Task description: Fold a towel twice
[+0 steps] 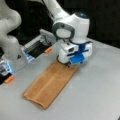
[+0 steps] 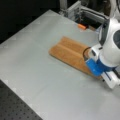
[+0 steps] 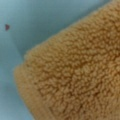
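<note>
1. The towel (image 1: 50,83) is seen lying folded (a long strip) on the table (image 1: 95,90).
2. The gripper (image 1: 67,64) is lowered onto its far end; its fingers are hidden, so their state cannot be told.

An orange-brown terry towel (image 1: 48,83) is lying flat on the grey table (image 1: 95,95), already folded lengthwise into a long, narrow strip. In both front views a shallow crease is running down its length, dividing it into two parallel bands, and the long edge toward the table's open middle is showing as a rounded fold. The strip (image 2: 70,53) is sitting roughly in line with the table's edges, one short end pointing toward the table's open middle, the opposite end reaching toward the table's far edge. In the wrist view, the looped pile (image 3: 75,75) is filling most of the frame, with one thick, rounded corner resting on the bare tabletop.
</note>
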### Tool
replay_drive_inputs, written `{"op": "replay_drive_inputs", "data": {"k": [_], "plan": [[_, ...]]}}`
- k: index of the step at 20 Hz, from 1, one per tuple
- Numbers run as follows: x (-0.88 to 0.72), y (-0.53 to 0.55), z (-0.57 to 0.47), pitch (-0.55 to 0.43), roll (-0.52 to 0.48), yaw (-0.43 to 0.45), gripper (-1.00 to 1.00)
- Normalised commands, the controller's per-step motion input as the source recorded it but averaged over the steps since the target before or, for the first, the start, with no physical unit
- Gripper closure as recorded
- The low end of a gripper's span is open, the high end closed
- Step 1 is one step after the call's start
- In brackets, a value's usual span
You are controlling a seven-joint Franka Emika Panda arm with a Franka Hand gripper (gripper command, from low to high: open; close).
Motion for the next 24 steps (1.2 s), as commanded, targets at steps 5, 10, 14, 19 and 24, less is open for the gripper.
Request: {"op": "replay_drive_inputs", "data": {"k": [5,10,14,19,24], "plan": [[0.12,0.06,-0.10,-0.081,-0.194,-0.015,-1.00],[0.10,0.05,-0.11,-0.066,-0.179,-0.006,-1.00],[0.08,0.05,-0.14,-0.056,-0.165,-0.015,-1.00],[0.09,0.04,-0.15,-0.069,-0.157,-0.018,-1.00],[0.10,0.02,-0.16,-0.095,-0.154,-0.014,-1.00]]}}
